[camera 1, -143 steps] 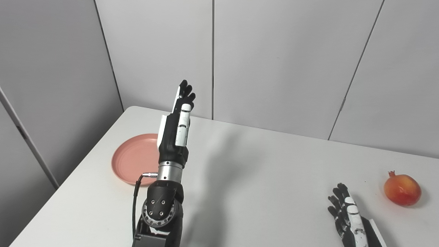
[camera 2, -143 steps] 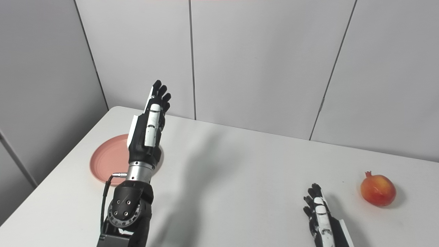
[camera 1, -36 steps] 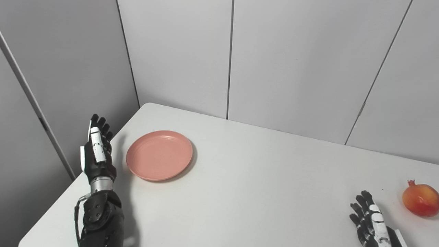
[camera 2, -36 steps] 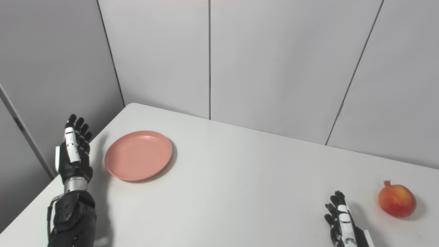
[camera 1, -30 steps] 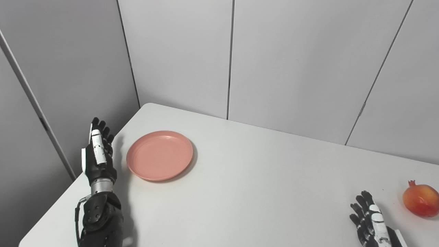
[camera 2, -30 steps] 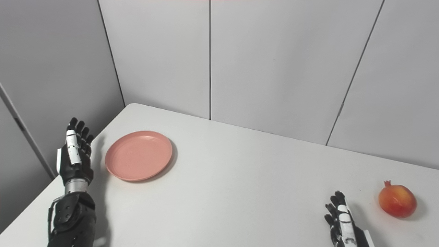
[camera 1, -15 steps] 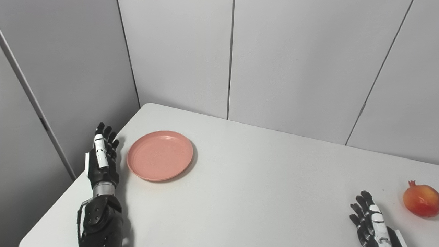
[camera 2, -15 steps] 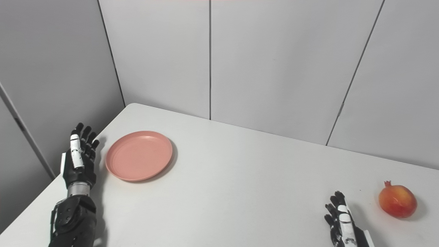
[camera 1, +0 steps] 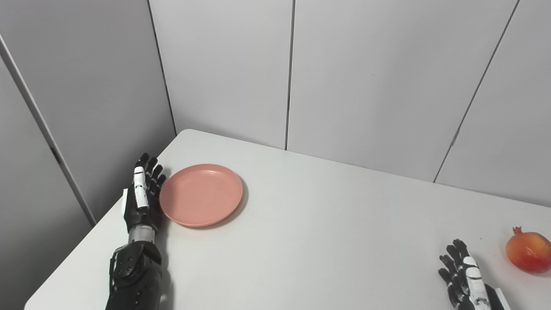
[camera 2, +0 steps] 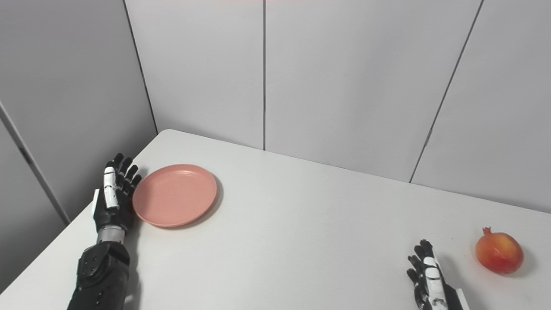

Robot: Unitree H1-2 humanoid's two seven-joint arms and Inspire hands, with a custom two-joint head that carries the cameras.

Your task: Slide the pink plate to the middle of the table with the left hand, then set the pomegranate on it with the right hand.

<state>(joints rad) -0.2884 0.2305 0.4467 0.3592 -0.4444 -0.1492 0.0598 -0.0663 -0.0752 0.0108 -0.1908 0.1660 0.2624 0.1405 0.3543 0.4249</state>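
Two hands are on the table, and only the left one matters for the coming move. Left hand [camera 1: 141,202] stands edge-on at the near-left part of the white table [camera 1: 323,232], fingers straight and spread, holding nothing, palm side turned toward the plate. Pink plate [camera 1: 201,194] lies immediately to that hand's right, toward the table's middle; the hand sits at the plate's left rim, touching it or just short of it, and I cannot tell which from either head view. The fingers point away from the robot, so the hand's long axis runs across the direction the plate has to travel. Judgement: that is a sound pose for a sideways push, and the push goes rightward, since the plate is well left of the table's centre.

Plate is shallow, round, and empty. It lies flat, with its shadow along the right and near rim.

Pomegranate [camera 2: 499,253] rests on the table at the far right, well apart from the plate. Right hand [camera 2: 429,272] lies low at the bottom edge just left of the fruit, fingers extended and apart, gripping nothing; it is clearly the nearer hand to the fruit and not in contact with it.

Judgement: slide not yet done; placing the fruit waits on it.
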